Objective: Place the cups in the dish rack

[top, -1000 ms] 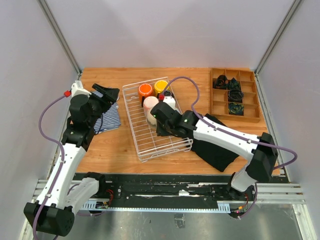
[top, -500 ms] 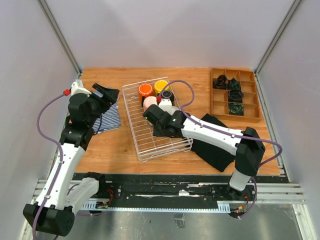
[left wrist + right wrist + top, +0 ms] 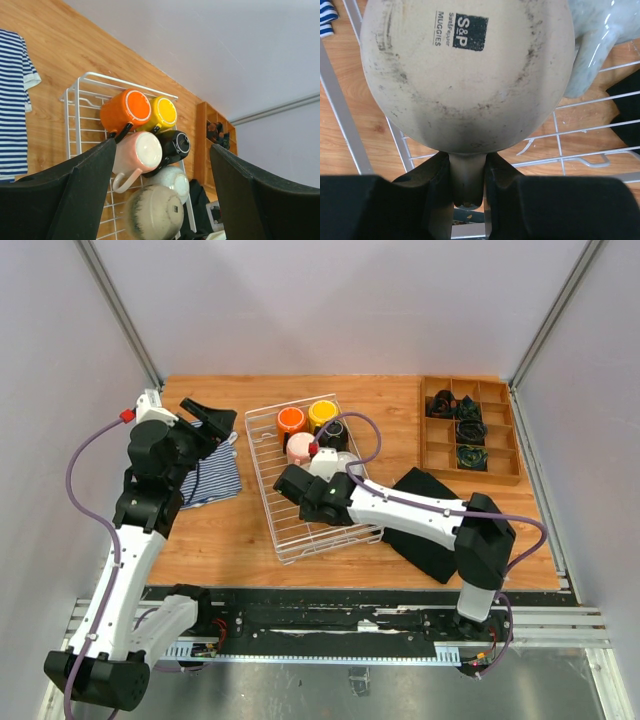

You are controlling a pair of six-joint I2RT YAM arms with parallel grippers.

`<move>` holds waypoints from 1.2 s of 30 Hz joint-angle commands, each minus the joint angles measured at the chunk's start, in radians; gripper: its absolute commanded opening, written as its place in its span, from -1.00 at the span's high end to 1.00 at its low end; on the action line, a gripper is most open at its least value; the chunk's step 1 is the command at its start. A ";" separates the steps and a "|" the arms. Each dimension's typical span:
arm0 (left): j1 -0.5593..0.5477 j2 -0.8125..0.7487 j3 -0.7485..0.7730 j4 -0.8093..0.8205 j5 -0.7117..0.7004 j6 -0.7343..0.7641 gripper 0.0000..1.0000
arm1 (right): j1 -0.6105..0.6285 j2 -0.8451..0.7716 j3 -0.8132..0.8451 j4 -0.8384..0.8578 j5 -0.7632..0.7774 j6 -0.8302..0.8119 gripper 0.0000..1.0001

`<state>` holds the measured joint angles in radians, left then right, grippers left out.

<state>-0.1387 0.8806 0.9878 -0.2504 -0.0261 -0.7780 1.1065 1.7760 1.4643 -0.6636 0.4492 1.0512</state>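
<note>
Beige mug [image 3: 465,75] over dish rack [image 3: 341,102], handle between right gripper's [image 3: 467,181] jaws

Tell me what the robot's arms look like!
The left arm and right arm are white tubes with black joints. A purple cable loops along each, with a red plug near the wrist. The left gripper has wide, flat black fingers.

Left arm [image 3: 128,540]: reared up from its base, wrist tipped forward and to the right.
Left gripper [image 3: 208,420]: held aloft, jaws spread wide.
Right arm [image 3: 420,515]: stretched low, reaching to the left.
Right gripper [image 3: 468,182]: pinched on the handle of the beige mug [image 3: 465,75].
</note>
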 commanded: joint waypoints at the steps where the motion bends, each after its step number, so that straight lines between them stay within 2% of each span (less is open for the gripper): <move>1: 0.008 -0.027 0.013 -0.006 0.013 0.023 -0.60 | 0.028 0.034 0.037 -0.037 0.137 0.096 0.99; 11: 0.010 -0.057 0.012 -0.030 0.014 0.034 -0.60 | 0.052 0.101 0.051 -0.096 0.236 0.181 0.99; 22: 0.010 -0.091 -0.002 -0.061 0.019 0.044 -0.60 | 0.052 0.196 0.093 -0.098 0.216 0.194 0.97; 25: 0.010 -0.099 -0.007 -0.066 0.018 0.046 -0.60 | 0.052 0.201 0.088 -0.098 0.200 0.187 0.51; 31: 0.010 -0.110 -0.036 -0.056 0.032 0.037 -0.60 | 0.052 0.172 0.080 -0.093 0.202 0.164 -0.05; 36: 0.010 -0.114 -0.051 -0.043 0.044 0.022 -0.60 | 0.052 0.152 0.076 -0.091 0.212 0.163 -0.07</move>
<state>-0.1375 0.7795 0.9501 -0.3164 -0.0029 -0.7528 1.1603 1.9579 1.5322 -0.7307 0.6064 1.2068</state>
